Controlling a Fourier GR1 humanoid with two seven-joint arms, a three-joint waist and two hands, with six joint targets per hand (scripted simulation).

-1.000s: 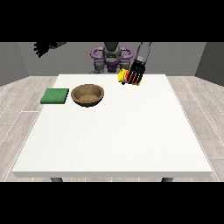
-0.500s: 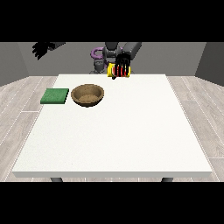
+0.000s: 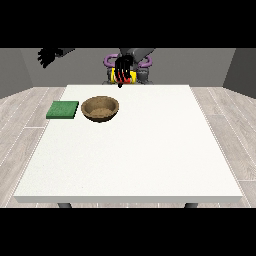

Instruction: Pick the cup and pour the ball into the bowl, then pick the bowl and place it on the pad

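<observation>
A yellow cup [image 3: 126,79] with red marks hangs above the table's far edge. The hand at the view's right [image 3: 122,64] is shut on it, its fingers curled down over the cup's front. No ball is visible. The brown wooden bowl [image 3: 100,116] stands upright on the white table [image 3: 140,150], in front of and to the left of the cup. A flat green pad [image 3: 62,109] lies just left of the bowl. The hand at the view's left [image 3: 46,55] is held high beyond the table's far left corner, fingers spread and holding nothing.
The robot's torso [image 3: 142,75] with purple parts stands behind the table's far edge. Grey plank floor surrounds the table on all sides.
The hand holding the cup has moved towards the view's left and slightly up, now nearer the bowl. The raised hand at the view's left has barely shifted.
</observation>
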